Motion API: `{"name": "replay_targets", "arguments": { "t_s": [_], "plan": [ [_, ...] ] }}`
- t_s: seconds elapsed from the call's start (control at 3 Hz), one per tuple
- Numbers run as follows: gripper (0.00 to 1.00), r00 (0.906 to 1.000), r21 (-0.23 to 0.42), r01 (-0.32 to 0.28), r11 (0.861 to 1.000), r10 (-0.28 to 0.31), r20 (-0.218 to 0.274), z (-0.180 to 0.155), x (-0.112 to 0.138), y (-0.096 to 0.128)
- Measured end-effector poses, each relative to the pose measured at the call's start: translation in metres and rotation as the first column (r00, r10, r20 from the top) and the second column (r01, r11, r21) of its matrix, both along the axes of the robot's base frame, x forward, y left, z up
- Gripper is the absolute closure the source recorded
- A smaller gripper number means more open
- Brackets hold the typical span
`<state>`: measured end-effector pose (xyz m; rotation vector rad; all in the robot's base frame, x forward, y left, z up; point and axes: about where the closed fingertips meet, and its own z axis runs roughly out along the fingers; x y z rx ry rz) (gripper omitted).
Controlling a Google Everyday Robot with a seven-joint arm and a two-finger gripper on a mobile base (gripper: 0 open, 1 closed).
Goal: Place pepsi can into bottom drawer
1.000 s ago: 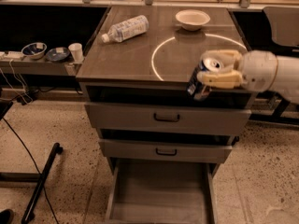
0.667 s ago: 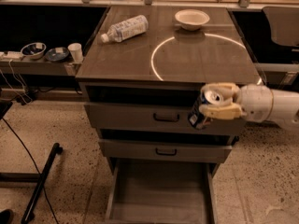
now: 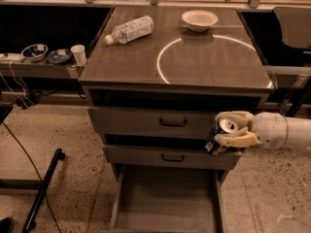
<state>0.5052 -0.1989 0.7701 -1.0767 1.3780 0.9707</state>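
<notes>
My gripper [image 3: 232, 128] reaches in from the right and is shut on the pepsi can [image 3: 219, 137], a dark blue can with a silver top, tilted. The can hangs in front of the right end of the two upper drawer fronts, at about the level of the gap between them. The bottom drawer [image 3: 165, 200] is pulled open below, a wide shallow grey tray with nothing in it. The can is above and a little right of the drawer's right wall.
A clear plastic bottle [image 3: 130, 29] lies on the cabinet top at the back left, and a white bowl [image 3: 199, 19] stands at the back. A side shelf at the left holds small bowls and a white cup [image 3: 78, 53]. A black pole [image 3: 43, 188] lies on the floor at the left.
My gripper has carried the can down from the cabinet top's front right edge to in front of the upper drawer fronts.
</notes>
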Motion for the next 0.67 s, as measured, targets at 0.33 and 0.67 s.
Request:
{"name": "replay_targets", "arguments": {
  "t_s": [0.33, 0.67],
  "plan": [
    [1.00, 0.9981, -0.018, 0.042, 0.999, -0.043, -0.044, -0.042, 0.001, 0.002],
    [1.00, 0.9910, -0.018, 0.098, 0.995, -0.099, -0.090, -0.133, -0.015, 0.009]
  ]
}}
